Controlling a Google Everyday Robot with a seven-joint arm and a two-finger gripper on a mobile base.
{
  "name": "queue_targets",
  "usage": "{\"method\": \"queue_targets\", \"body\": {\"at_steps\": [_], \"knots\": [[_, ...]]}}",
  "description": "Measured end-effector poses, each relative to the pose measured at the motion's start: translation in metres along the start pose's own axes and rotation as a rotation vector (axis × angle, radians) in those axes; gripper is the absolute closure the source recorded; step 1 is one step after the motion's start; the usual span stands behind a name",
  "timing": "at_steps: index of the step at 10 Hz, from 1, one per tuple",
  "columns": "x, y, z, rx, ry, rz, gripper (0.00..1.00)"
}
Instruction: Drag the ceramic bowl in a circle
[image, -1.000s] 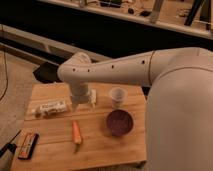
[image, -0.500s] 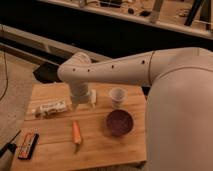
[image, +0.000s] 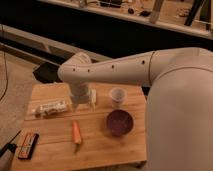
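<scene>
The ceramic bowl (image: 119, 122), dark purple-maroon and round, sits on the wooden table (image: 100, 147) toward its right side. A small white cup (image: 117, 96) stands just behind it. My white arm reaches in from the right across the table. My gripper (image: 86, 101) hangs below the wrist over the table's middle back, left of the cup and up-left of the bowl, apart from both. It holds nothing that I can see.
A carrot (image: 76, 132) lies in front of the gripper. A wrapped snack packet (image: 50, 107) lies at the left. A dark flat snack package (image: 28, 145) rests at the table's front left corner. A dark counter runs behind the table.
</scene>
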Motion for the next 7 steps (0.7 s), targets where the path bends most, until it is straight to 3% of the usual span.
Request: {"method": "queue_targets", "body": {"at_steps": [4,7], "knots": [[-0.013,-0.063,0.003,-0.036,-0.034,0.099,0.35],[-0.013,-0.107,0.027,-0.051,-0.021,0.155,0.35]]}}
